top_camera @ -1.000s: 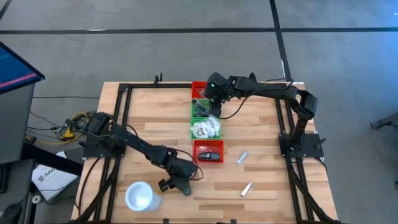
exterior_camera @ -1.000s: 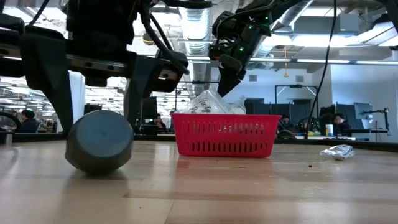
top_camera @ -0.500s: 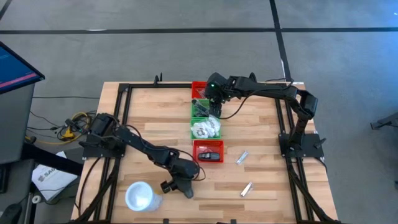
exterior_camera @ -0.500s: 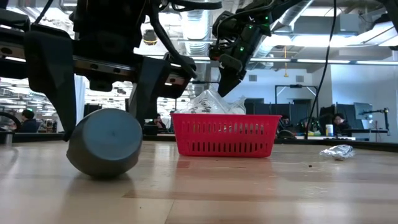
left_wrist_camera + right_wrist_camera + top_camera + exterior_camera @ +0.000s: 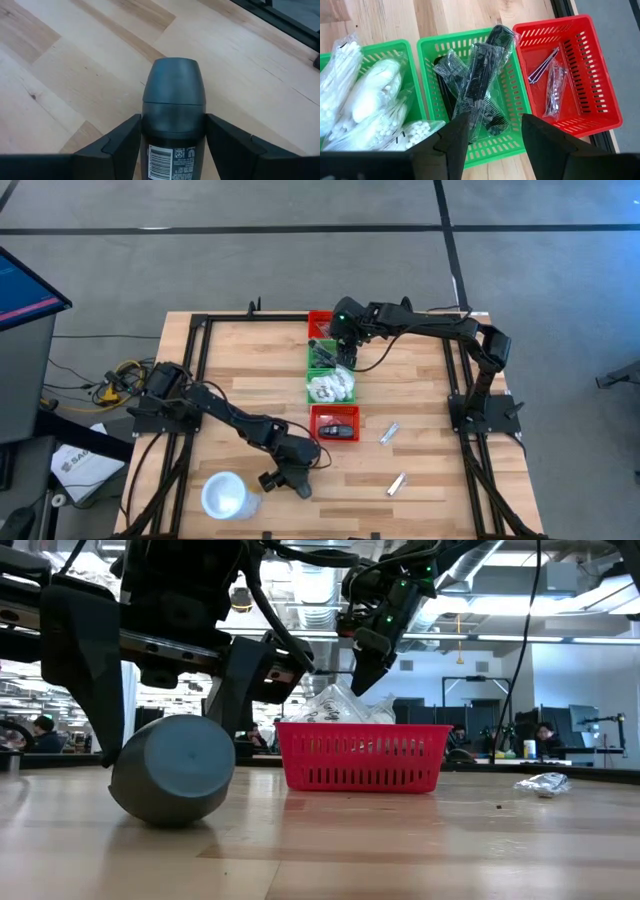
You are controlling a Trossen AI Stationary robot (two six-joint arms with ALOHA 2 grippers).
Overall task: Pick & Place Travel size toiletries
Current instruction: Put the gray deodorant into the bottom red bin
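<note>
My left gripper (image 5: pixel 283 477) is near the table's near edge, shut on a dark grey bottle (image 5: pixel 173 95) with a rounded cap and a barcode label; in the low view the bottle (image 5: pixel 172 772) shows cap end on. My right gripper (image 5: pixel 492 145) hovers open over a green bin (image 5: pixel 470 100) of black combs in clear packets (image 5: pixel 480 75), touching nothing. Clear packets showing white (image 5: pixel 330 387) fill the neighbouring green bin. Two slim silver tubes (image 5: pixel 389 432) (image 5: pixel 397 483) lie flat on the wood. My left gripper pinches the bottle's body (image 5: pixel 150 150) just behind the cap, one finger (image 5: pixel 125 142) on each side. The fingers come down across the bottle, and the cap (image 5: pixel 173 80) sticks out past them toward the near edge. The bottle lies level at the table top; whether it rests there I cannot tell.
A white round cup (image 5: pixel 228 495) stands left of my left gripper. A red bin (image 5: pixel 335 423) sits between the green bins and the near edge; another red bin (image 5: pixel 565 70), with thin packets, sits at the far end of the row. Bare wood lies to the right.
My left gripper, still shut on the bottle, has carried it a little toward the table's near edge and to the right; the bottle shows larger in the low view. My right arm has kept still.
</note>
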